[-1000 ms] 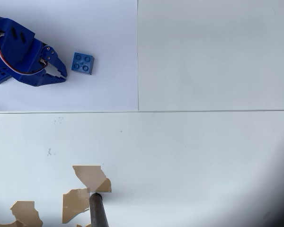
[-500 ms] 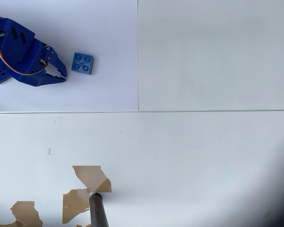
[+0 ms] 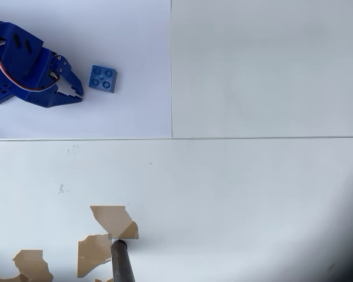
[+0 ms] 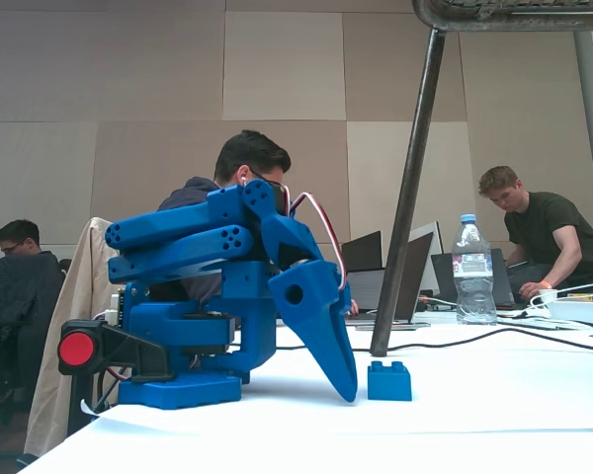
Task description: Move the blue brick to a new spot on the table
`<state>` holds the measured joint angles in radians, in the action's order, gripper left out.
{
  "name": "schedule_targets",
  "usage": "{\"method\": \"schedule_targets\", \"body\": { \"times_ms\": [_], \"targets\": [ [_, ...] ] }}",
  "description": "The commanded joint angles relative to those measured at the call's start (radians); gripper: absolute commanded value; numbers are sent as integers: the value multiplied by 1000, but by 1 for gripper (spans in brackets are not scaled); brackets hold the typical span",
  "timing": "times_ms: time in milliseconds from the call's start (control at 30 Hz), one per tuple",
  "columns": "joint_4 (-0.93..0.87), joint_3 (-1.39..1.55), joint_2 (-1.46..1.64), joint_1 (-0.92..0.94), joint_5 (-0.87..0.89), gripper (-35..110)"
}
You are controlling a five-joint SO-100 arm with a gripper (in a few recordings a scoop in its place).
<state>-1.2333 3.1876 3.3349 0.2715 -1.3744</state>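
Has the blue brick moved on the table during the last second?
No. In the overhead view the blue brick keeps the same place on the white paper sheet, equally far from its right edge, with the gripper just left of it.

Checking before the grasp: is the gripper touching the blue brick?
Apart. The overhead view shows white paper between the gripper and the blue brick.

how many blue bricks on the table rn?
1. The blue brick sits on the white paper sheet, just right of the end effector in the overhead view, untouched. None seem hidden.
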Motion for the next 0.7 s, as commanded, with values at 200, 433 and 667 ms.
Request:
{"method": "schedule_targets", "body": {
  "times_ms": [200,433,667],
  "targets": [
    [18,32,5,-18,-8,0],
    [20,32,5,-37,-21,0],
    [21,32,5,-54,-216,0]
  ]
}}
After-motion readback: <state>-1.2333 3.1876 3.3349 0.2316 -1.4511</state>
